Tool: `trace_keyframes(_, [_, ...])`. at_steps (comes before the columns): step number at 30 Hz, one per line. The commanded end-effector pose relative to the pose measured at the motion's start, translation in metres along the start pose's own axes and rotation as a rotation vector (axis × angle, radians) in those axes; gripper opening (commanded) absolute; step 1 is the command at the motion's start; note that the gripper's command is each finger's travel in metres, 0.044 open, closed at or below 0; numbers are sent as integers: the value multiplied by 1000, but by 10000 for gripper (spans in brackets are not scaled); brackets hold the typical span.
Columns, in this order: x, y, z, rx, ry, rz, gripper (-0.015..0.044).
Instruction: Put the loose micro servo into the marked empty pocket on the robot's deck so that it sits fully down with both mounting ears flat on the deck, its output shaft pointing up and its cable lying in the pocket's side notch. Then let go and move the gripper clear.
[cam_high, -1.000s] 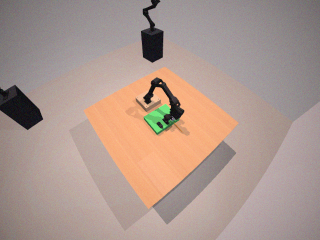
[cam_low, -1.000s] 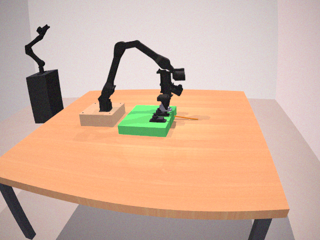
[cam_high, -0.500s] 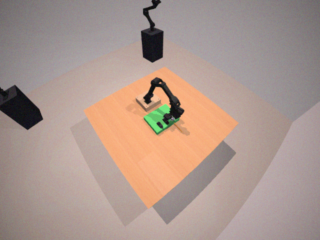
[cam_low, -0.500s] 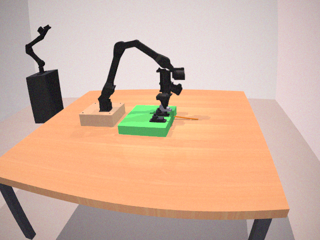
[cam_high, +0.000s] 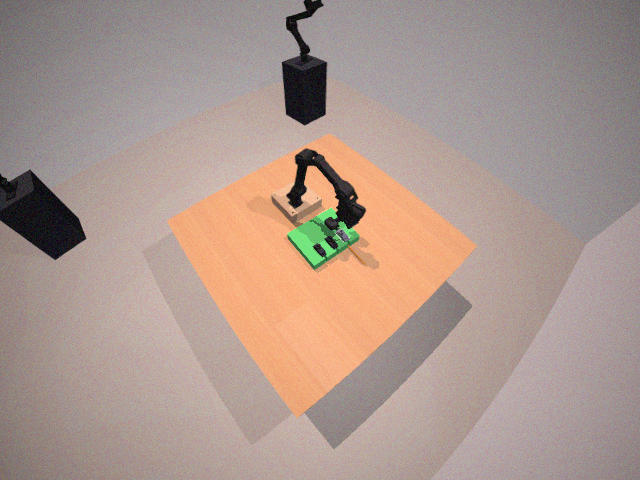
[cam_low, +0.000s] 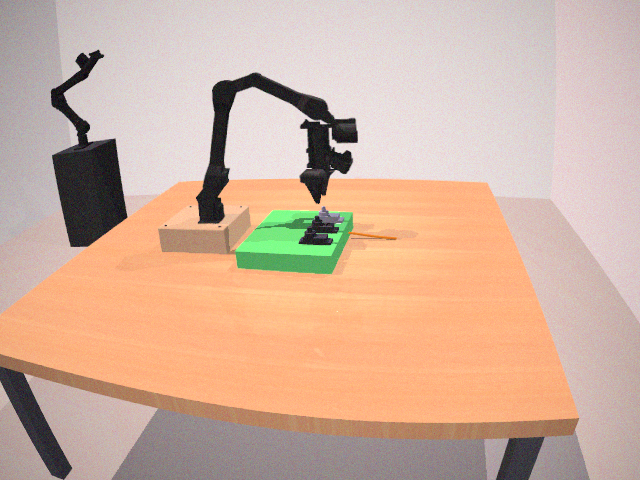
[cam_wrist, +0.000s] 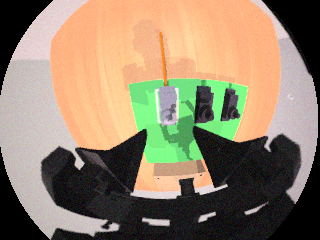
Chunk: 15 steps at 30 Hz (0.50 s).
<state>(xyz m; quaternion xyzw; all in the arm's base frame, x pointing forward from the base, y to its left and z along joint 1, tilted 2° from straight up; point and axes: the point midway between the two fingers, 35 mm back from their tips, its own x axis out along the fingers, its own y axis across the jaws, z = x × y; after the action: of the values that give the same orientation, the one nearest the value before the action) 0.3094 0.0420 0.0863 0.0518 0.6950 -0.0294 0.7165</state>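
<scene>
The grey micro servo (cam_high: 341, 235) (cam_low: 328, 214) (cam_wrist: 167, 106) sits in the green deck (cam_high: 305, 242) (cam_low: 279, 253) (cam_wrist: 143, 103) at its far right corner. Its top faces up. Its orange cable (cam_high: 357, 255) (cam_low: 372, 236) (cam_wrist: 162, 56) runs off the deck's edge onto the table. I cannot tell whether its ears lie flat. My gripper (cam_low: 316, 196) (cam_wrist: 170, 136) is open and empty. It hangs a short way above the servo and does not touch it.
Two black servos (cam_high: 331, 241) (cam_low: 316, 238) (cam_wrist: 206, 106) are seated in the deck beside the grey one. The arm's wooden base block (cam_high: 302, 204) (cam_low: 206, 235) stands next to the deck. Black pedestals (cam_high: 304, 87) (cam_low: 90, 188) stand off the table.
</scene>
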Motion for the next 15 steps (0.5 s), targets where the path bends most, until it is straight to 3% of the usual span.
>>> trace_keyframes(1, [-26, 1, -36, 0, -9, 2, 424])
trace_keyframes(5, [-44, -1, -74, 0, -5, 1, 440])
trace_keyframes(15, [-61, -1, -75, -2, -7, 3, 440])
